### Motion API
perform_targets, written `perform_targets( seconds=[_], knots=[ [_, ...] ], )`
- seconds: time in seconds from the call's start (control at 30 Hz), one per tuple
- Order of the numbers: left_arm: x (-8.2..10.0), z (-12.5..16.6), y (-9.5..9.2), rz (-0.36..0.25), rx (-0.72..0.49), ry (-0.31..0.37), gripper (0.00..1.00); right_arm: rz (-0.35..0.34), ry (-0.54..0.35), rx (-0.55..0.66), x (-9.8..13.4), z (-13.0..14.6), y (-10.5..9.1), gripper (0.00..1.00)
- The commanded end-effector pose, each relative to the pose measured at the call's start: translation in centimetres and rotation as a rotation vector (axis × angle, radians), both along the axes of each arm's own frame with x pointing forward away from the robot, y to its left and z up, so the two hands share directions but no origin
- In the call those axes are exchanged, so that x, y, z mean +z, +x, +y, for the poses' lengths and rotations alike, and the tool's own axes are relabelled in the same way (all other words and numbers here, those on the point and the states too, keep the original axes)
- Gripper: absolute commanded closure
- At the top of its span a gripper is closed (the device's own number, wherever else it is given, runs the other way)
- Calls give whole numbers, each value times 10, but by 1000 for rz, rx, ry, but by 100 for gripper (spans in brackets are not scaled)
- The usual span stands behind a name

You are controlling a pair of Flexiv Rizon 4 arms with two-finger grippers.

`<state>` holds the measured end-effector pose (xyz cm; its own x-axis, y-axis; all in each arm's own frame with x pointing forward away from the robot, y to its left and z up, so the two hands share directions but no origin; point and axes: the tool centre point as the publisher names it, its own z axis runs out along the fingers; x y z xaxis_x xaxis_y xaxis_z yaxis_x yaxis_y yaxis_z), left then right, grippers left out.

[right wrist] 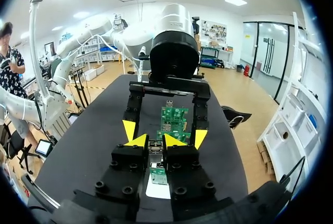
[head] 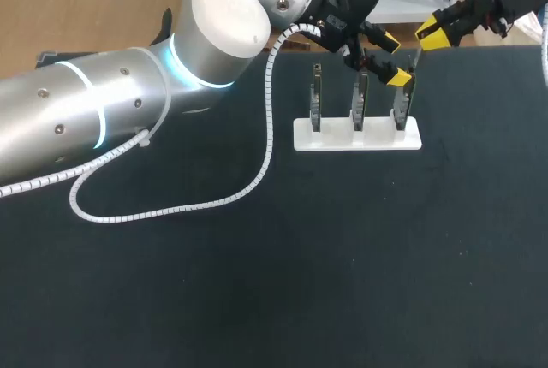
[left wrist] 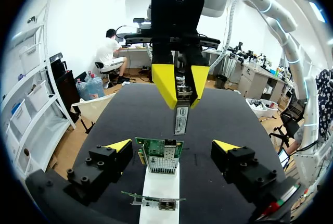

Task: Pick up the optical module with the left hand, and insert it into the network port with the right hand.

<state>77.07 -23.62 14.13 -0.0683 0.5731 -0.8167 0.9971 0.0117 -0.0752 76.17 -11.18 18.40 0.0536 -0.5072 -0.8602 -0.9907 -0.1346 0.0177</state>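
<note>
The optical module (left wrist: 180, 114), a slim metal stick, hangs down from my right gripper (left wrist: 180, 82), which is shut on its upper end. My left gripper (head: 394, 60) stands open, its fingers on either side of the rightmost network card (head: 402, 109) with nothing held. In the left wrist view that green card (left wrist: 158, 156), with its metal port cage, sits between the open left gripper (left wrist: 171, 145), and the module hovers just beyond it. In the right wrist view my right gripper (right wrist: 156, 140) is shut, and the left gripper's yellow fingertips (right wrist: 129, 129) flank the cards (right wrist: 174, 117) ahead.
Three network cards stand upright in a white holder (head: 357, 137) at the back of the black table. My left arm (head: 103, 120) and its white coiled cable (head: 171, 210) stretch across the table's left half. My right gripper (head: 437, 32) reaches in from the top right, close to the left gripper.
</note>
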Motion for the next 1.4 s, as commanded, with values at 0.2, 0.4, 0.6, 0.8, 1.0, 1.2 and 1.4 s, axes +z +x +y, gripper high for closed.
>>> perform_targets(
  seconds=[0.2,0.4,0.6,0.8,1.0,1.2,1.4],
  knots=[
    [0,1,-2,-2,5,2,0,15,-15,13,-5,2,4,100],
    [0,1,-2,-2,5,2,0,-3,-51,3,-6,3,11,100],
    [0,1,-2,-2,5,2,0,-2,-74,-9,-8,4,12,100],
    [0,1,-2,-2,5,2,0,2,-77,-34,-10,6,11,100],
    [0,1,-2,-2,5,2,0,7,-73,-43,-10,11,9,100],
    [0,1,-2,-2,5,2,0,11,-73,-50,-12,12,8,100],
    [0,1,-2,-2,5,2,0,8,-71,-67,-12,12,7,100]
  ],
)
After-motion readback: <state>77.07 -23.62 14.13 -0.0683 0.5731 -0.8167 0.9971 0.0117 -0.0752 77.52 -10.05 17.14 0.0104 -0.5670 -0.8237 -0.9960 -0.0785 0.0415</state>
